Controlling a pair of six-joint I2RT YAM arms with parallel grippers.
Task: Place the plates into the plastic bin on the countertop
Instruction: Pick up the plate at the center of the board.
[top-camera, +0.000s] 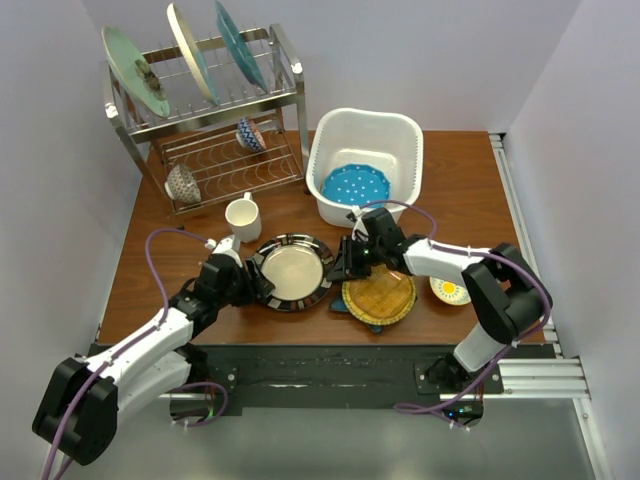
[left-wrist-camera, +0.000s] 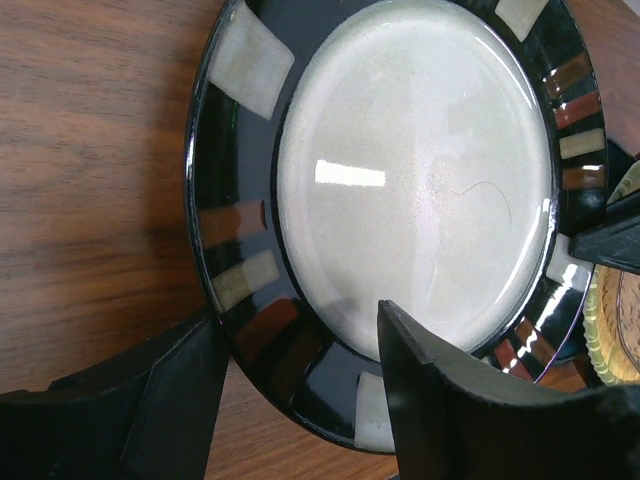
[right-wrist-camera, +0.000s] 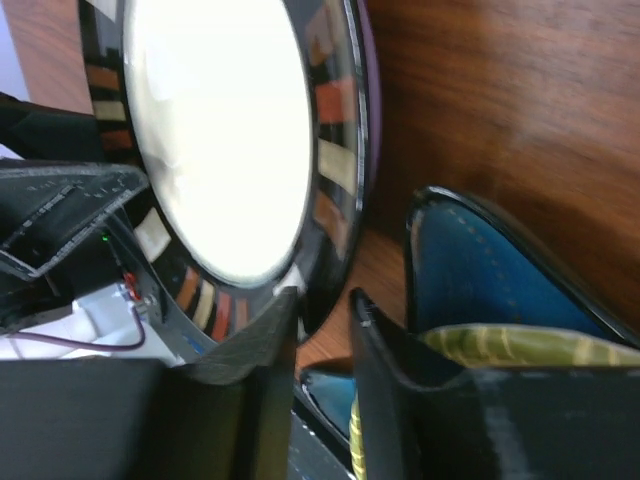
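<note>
The black-rimmed cream plate (top-camera: 292, 272) lies on the wooden countertop between both grippers. My left gripper (top-camera: 257, 281) is open and straddles its left rim (left-wrist-camera: 295, 320), one finger outside the edge and one over the cream centre (left-wrist-camera: 420, 180). My right gripper (top-camera: 342, 266) is at the plate's right rim, its jaws nearly closed with the rim edge (right-wrist-camera: 340, 230) between the tips (right-wrist-camera: 322, 300). The white plastic bin (top-camera: 400, 130) stands behind and holds a blue dotted plate (top-camera: 355, 185). An amber plate (top-camera: 380, 297) rests on a blue star-shaped plate (top-camera: 338, 306) just right of my right gripper.
A steel wire rack (top-camera: 285, 75) at the back left holds three upright plates and two bowls. A white mug (top-camera: 243, 215) stands just behind the black-rimmed plate. A small yellow-centred bowl (top-camera: 450, 290) sits at the right near the table's front edge.
</note>
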